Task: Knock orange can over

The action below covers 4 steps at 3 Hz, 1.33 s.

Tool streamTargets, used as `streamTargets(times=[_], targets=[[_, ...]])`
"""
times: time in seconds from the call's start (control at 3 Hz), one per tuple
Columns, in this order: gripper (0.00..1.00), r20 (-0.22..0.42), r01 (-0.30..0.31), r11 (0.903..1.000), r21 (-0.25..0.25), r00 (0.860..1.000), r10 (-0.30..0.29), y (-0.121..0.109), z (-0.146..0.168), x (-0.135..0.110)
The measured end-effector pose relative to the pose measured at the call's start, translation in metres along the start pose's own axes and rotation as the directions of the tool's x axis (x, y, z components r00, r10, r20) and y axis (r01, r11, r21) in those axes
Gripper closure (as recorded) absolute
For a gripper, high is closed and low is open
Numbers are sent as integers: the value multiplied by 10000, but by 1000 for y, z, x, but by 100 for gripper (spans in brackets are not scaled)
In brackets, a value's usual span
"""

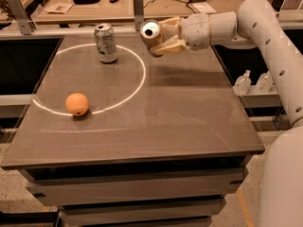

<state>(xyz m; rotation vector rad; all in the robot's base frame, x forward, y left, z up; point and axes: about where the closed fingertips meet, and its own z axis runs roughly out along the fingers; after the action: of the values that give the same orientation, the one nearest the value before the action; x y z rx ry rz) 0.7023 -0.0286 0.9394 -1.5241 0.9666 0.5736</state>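
My gripper clasps the tan-orange soda can with a silver top, tipped sideways above the far side of the grey worktop, so on release it may roll left into the upright silver-green can.

Warm, rather dim light comes from above. The gripper, poised above the far edge of the table with the orange can clamped in its grip, casts a soft shadow on the top just below itself. To its left a white ring shines bright, and the can's lid glints.
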Motion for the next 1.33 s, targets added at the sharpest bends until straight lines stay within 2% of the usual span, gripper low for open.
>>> streamTargets(times=[0.33, 0.67, 1.0, 1.33], targets=[[100, -558, 1752, 9833, -494, 9825, -1779, 4, -6, -6], [100, -873, 3007, 9417, -1509, 9448, -3157, 13, -10, -8], [100, -737, 3892, 8722, -2962, 9012, -4271, 26, -13, -10], [100, -450, 4432, 7820, -4383, 8581, -5115, 43, -22, -12]])
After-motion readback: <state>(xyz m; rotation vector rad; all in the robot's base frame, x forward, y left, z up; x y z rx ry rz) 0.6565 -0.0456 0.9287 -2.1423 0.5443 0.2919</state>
